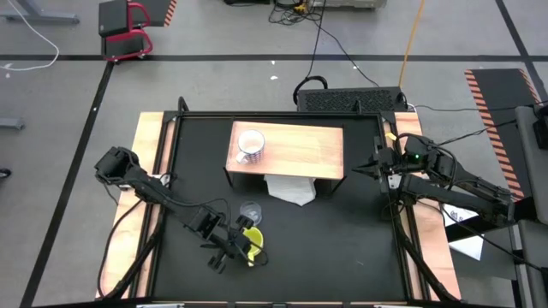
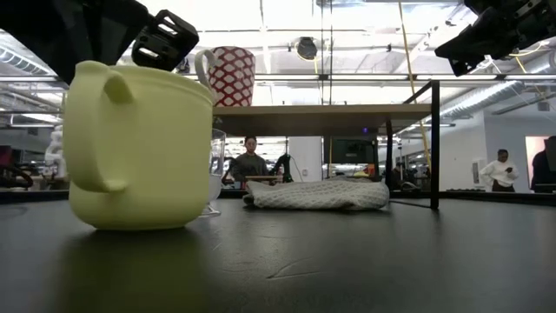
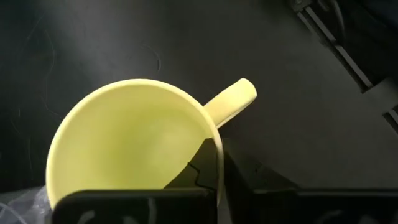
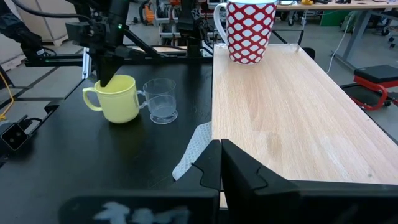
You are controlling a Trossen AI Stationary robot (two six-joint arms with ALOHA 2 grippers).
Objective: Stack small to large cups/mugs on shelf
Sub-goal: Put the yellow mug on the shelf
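Observation:
A yellow handled mug [image 1: 252, 239] stands upright on its base on the black table, near the front left, with my left gripper [image 1: 244, 244] shut on its rim. Just beyond it a small clear glass cup [image 4: 161, 99] stands on the table. A white mug with a red pattern [image 1: 250, 147] stands on the left end of the light-wood shelf [image 1: 300, 152]. My right gripper [image 4: 221, 168] is shut with nothing in it, held in the air off the shelf's right end. My left gripper holds the yellow mug's rim wall [image 3: 216, 142] right beside the handle's root. One finger [image 3: 200, 171] is inside the mug and the other [image 3: 252, 177] outside. The fingers slant down from the table's left side. The mug stands upright with its base on the table.
A white cloth [image 1: 289, 190] lies on the table at the shelf's near edge, partly under it. Black frame rails and light wooden strips [image 1: 147, 162] line the table's sides. People [image 2: 250, 162] show in the room beyond the table.

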